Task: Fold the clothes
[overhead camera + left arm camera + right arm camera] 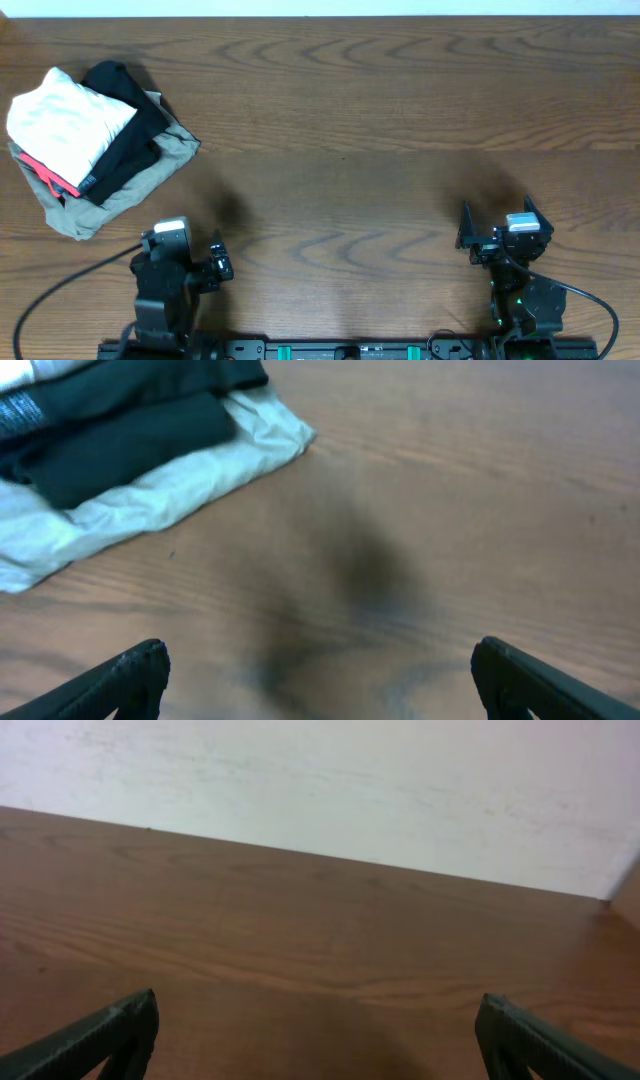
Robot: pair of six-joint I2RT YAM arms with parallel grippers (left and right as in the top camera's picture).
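Observation:
The white T-shirt lies folded on top of a stack at the far left of the table; its chest graphic is hidden. A sliver of it shows at the top left of the left wrist view. My left gripper is open and empty near the table's front edge, below and right of the stack; its fingers hover over bare wood. My right gripper is open and empty at the front right, with only tabletop between its fingers.
Under the T-shirt lie a folded black garment with a red-pink band and a grey folded garment at the bottom. The wooden table ends at a white wall at the back.

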